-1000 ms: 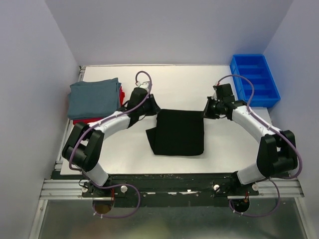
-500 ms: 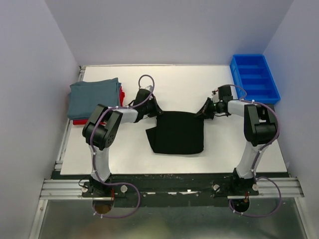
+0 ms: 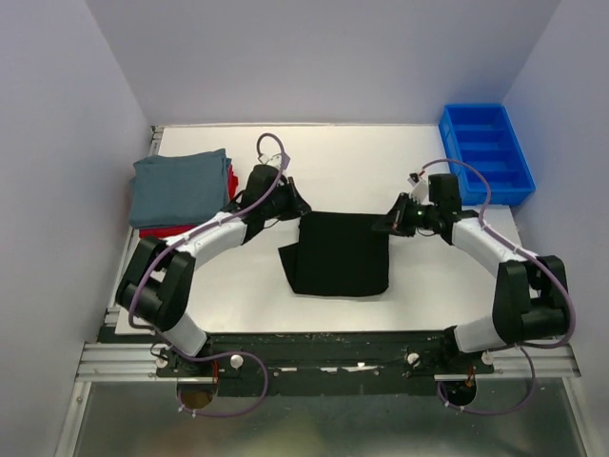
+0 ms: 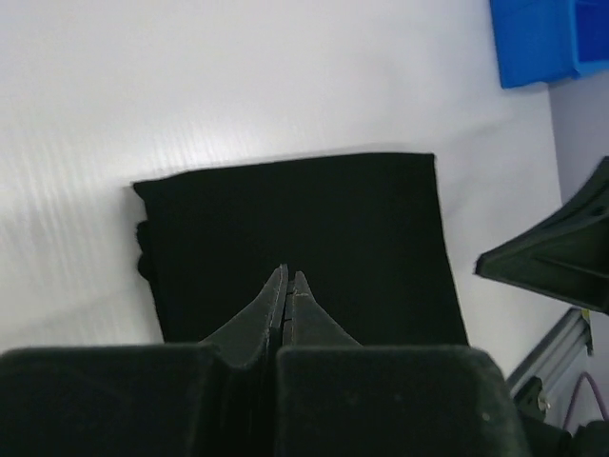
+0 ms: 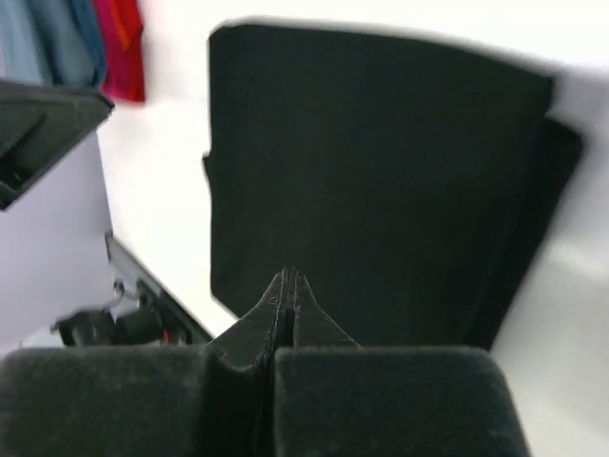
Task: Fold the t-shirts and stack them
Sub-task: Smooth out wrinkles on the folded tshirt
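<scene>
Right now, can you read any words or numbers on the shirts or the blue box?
None: no word, number, brand or sign can be read in any view.
The black tee shows only plain cloth.
The grey-blue tee and the red tee show no print.
The blue bin has no label in view.
</scene>
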Controlling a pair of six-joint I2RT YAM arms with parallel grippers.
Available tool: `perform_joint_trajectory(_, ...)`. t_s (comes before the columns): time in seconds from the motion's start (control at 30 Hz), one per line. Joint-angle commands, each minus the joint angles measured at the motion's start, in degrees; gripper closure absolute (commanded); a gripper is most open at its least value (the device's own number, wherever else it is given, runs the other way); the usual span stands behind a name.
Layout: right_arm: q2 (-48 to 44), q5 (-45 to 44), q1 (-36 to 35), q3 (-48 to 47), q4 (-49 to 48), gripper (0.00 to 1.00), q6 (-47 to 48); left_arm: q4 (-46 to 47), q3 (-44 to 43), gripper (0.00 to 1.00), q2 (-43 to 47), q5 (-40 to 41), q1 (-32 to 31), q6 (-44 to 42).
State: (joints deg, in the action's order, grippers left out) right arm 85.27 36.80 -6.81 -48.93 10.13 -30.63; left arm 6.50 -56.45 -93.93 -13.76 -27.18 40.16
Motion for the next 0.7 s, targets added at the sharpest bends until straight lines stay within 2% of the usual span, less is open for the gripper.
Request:
perform_joint_trajectory(0.0, -4.1, 7.1, -4.4, 6.8, -0.2, 0.99, 0.8, -5.8, 4.4, 1.00, 5.2, -0.9, -4.5, -0.4)
perform_joint_trajectory(0.2, -4.4, 12.4, -5.2, 15.7, -6.9, 0.99, -3.7, -3.4, 13.2, 1.00, 6.7, -4.5, -5.9, 3.2)
perform_joint_trajectory(0.33, 1.3, 3.5, -5.1, 18.0, -5.6, 0.99, -3.8, -2.2, 16.4, 1.00, 2.8, -2.7, -5.4, 3.8)
perform_joint_trajectory(0.43, 3.1, -1.0, -5.1, 18.6, -5.2, 0.99, -3.9, 0.8, 16.6, 1.00, -2.0, -5.4, -4.4, 5.2)
perform_joint_trajectory(0.53, -1.4, -1.6, -5.1, 18.8, -3.6, 0.99, -2.9, -0.2, 16.1, 1.00, 0.1, -4.0, -4.5, 5.2)
perform_joint_trajectory(0.67, -12.8, -4.5, -5.1, 17.5, 4.5, 0.99, 0.4, -6.4, 14.2, 1.00, 7.2, -0.7, -4.9, 2.3)
